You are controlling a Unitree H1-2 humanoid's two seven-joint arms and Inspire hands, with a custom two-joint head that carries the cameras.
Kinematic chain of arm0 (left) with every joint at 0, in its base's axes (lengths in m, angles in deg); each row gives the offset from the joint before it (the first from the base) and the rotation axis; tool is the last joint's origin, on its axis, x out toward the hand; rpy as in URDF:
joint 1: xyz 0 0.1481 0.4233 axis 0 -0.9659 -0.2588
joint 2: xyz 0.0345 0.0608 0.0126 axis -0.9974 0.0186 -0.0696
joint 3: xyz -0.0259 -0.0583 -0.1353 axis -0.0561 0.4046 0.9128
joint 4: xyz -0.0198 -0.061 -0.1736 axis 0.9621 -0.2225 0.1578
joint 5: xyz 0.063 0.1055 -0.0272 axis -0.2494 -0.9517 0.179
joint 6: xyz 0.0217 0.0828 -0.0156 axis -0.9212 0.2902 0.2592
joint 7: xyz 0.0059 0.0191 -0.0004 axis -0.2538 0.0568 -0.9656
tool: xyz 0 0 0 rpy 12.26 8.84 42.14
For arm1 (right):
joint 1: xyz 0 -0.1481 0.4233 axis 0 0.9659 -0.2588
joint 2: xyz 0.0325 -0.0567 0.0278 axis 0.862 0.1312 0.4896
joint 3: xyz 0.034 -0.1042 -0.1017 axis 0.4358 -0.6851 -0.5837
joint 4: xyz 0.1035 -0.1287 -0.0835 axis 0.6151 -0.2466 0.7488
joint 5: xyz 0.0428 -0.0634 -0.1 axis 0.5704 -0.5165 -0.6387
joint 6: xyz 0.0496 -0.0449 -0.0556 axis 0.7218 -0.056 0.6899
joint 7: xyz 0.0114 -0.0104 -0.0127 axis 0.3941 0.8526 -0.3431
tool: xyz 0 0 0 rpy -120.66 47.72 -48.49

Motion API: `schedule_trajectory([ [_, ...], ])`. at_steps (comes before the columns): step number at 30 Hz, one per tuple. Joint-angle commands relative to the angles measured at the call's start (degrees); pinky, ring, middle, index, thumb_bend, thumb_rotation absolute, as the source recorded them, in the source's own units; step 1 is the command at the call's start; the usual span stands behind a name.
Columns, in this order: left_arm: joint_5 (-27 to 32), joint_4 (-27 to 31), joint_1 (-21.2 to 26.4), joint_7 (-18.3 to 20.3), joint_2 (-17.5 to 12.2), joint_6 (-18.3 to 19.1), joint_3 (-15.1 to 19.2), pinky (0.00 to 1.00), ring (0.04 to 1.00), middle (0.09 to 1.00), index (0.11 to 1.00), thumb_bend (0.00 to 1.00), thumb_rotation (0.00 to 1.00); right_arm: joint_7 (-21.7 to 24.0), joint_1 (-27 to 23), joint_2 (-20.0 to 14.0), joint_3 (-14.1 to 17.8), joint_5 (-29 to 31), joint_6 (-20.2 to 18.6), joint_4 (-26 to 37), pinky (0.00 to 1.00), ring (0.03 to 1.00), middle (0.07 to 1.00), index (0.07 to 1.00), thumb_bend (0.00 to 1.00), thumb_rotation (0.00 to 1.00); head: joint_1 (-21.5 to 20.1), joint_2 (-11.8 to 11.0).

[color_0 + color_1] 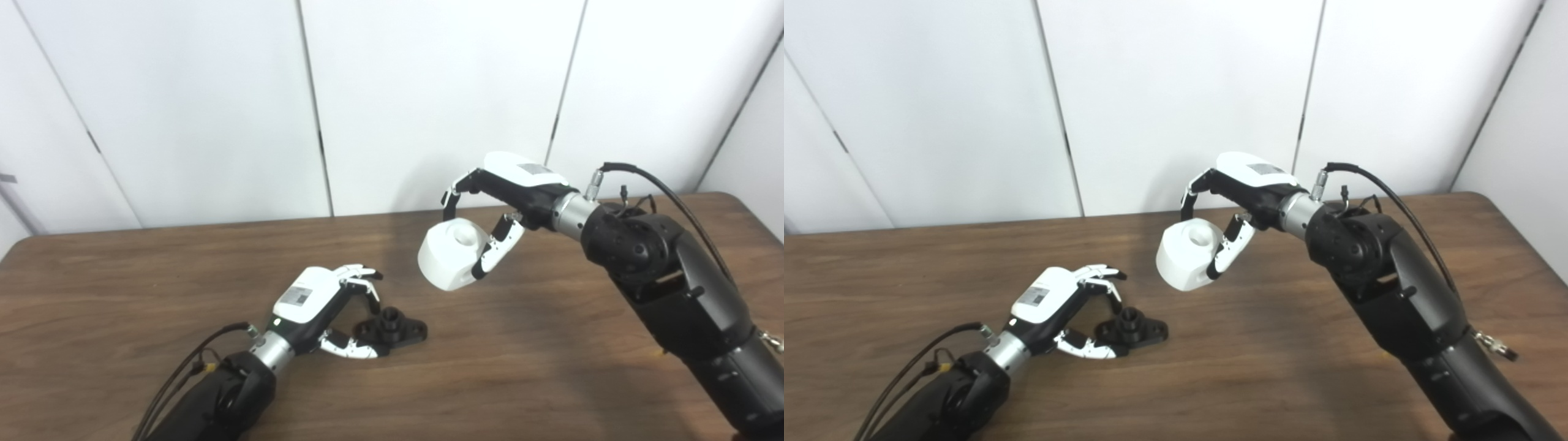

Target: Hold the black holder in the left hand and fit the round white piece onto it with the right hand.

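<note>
My left hand (334, 306) is pinching the black holder (392, 327) on the table (122, 294); my right hand (496, 202), at its 1 o'clock, is carrying the round white piece (450, 254) aloft, fitting pending.

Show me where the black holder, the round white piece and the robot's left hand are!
black holder (393, 328), left eye view, on its raised middle post.
round white piece (450, 254), left eye view, on its rounded side.
left hand (318, 300), left eye view, on its white back.
</note>
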Motion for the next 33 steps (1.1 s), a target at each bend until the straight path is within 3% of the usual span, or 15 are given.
schedule_trajectory([
  [1, -2.5, -3.2, -2.9, 7.4, 0.2, 4.4, -2.6, 0.67, 0.861, 0.826, 0.502, 0.97, 0.24, 0.1, -3.8, 0.0, 0.1, -0.3, 1.4, 1.8, 0.79, 0.851, 0.757, 0.48, 0.52, 0.13, 0.0, 0.1],
  [10, -3.2, -2.6, -2.8, 7.5, 0.3, 5.0, -2.8, 0.67, 0.856, 0.82, 0.499, 0.97, 0.24, 2.6, -5.4, 1.1, -2.7, -0.4, 2.8, 1.3, 0.77, 0.846, 0.762, 0.48, 0.52, 0.13, 1.3, 0.7],
  [28, -2.7, -2.3, -2.8, 8.3, 0.8, 6.0, -2.9, 0.67, 0.855, 0.823, 0.487, 0.97, 0.23, 3.0, -6.7, 4.9, -4.5, -0.9, 5.3, -0.5, 0.77, 0.836, 0.76, 0.48, 0.52, 0.13, 2.2, 1.3],
  [29, -2.7, -2.3, -2.8, 8.1, 0.8, 6.0, -3.0, 0.68, 0.854, 0.823, 0.485, 0.75, 0.15, 3.0, -6.8, 5.1, -4.6, -0.9, 5.4, -0.5, 0.77, 0.839, 0.763, 0.48, 0.52, 0.13, 2.3, 1.4],
  [32, -2.8, -2.2, -2.9, 8.1, 0.9, 6.3, -3.0, 0.68, 0.856, 0.824, 0.484, 0.56, 0.09, 3.2, -7.0, 5.5, -4.9, -0.9, 5.3, -0.6, 0.77, 0.841, 0.768, 0.48, 0.52, 0.13, 2.4, 1.4],
  [33, -2.8, -1.9, -2.9, 8.4, 0.9, 6.5, -3.0, 0.68, 0.856, 0.824, 0.484, 0.54, 0.09, 3.3, -7.1, 5.7, -5.0, -1.0, 5.2, -0.5, 0.77, 0.842, 0.769, 0.48, 0.52, 0.13, 2.5, 1.5],
])
